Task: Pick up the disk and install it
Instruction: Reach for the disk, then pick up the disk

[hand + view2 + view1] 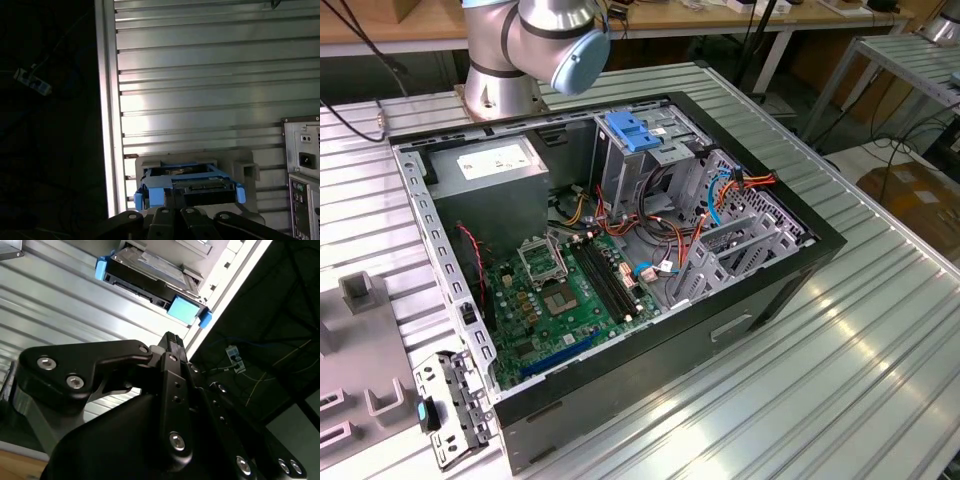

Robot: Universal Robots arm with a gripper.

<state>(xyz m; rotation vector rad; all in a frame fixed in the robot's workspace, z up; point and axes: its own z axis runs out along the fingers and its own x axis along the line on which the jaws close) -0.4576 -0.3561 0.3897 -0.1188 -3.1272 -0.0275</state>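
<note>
Ribbed aluminium worktop (pixel 200 75) lies under everything and ends at a bright edge rail (pixel 107 125) with darkness beyond. In both wrist views the arm's black fingers (pixel 172 360) look drawn together, holding nothing. They hang well above the rectangular silver metal disk (pixel 200 186) in its blue plastic bracket, not touching it. That disk rests in a pale grey cradle (pixel 246 169) on the worktop, beside the rail. It should be stiff, dense for its size, smooth-sided and sensitive to knocks. The bracket probably flexes, so the metal flanks between the blue end tabs seem the safer hold. Cradle walls hem it in. The rail is close on one side, a grey computer chassis (pixel 301 160) stands near on the other, and bare worktop lies beyond. In the exterior view, the open black computer case (pixel 620 260) has free room above.
</note>
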